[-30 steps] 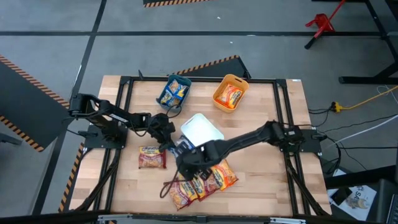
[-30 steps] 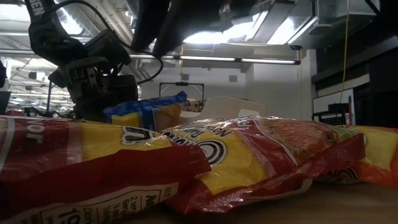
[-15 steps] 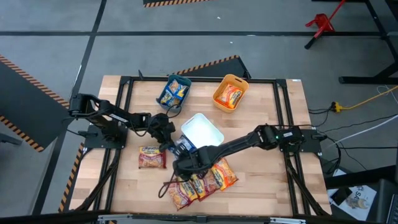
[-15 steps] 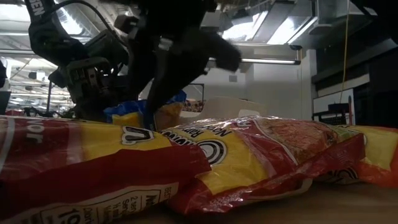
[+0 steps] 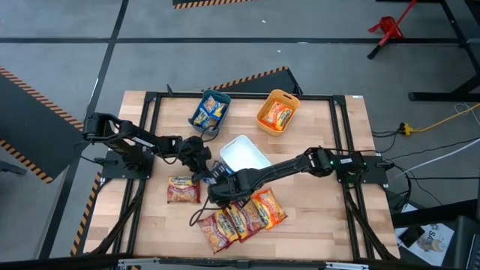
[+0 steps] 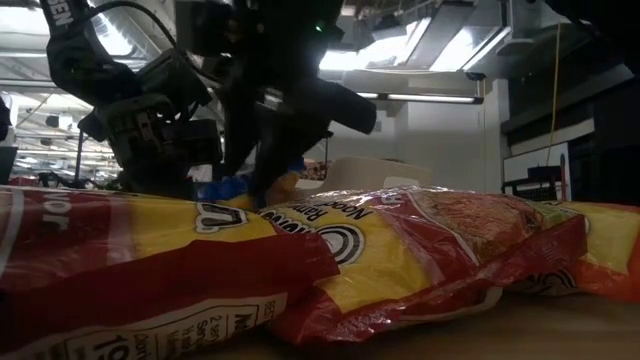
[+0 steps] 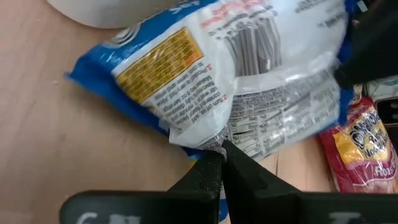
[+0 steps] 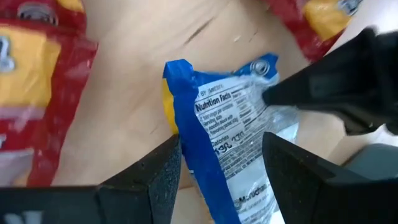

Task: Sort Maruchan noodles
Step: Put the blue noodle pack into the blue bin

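A blue noodle packet [image 5: 218, 174] sits printed back up between both grippers, near the white bin [image 5: 244, 154]. My left gripper [image 7: 219, 157] is shut on it. My right gripper [image 8: 221, 171] is open, one finger on each side of the packet's blue end [image 8: 186, 118]; whether they touch it I cannot tell. A dark red packet [image 5: 184, 189] lies flat on the table. Several red and orange packets [image 5: 238, 218] lie overlapping near the front edge. The teal bin [image 5: 209, 109] holds a blue packet and the orange bin [image 5: 277, 112] an orange one. My left gripper pinches a raised fold of the wrapper [image 7: 214, 142] on the packet's white printed back, between its two fingertips. The fingers come from the table's left, slanting down. The packet is tilted beyond the fingers; whether its lower edge is on the table I cannot tell.
The white bin stands just beyond the blue packet, with the teal and orange bins along the far edge. A black frame [image 5: 341, 150] runs around the tabletop. Bare wood shows at the right [image 5: 315, 210] and near left [image 5: 161, 225].
My right gripper has moved from above the near pile toward the table's far side and down, onto the blue packet held by my left gripper. In the low view it now stands in front of the packet and hides most of it.
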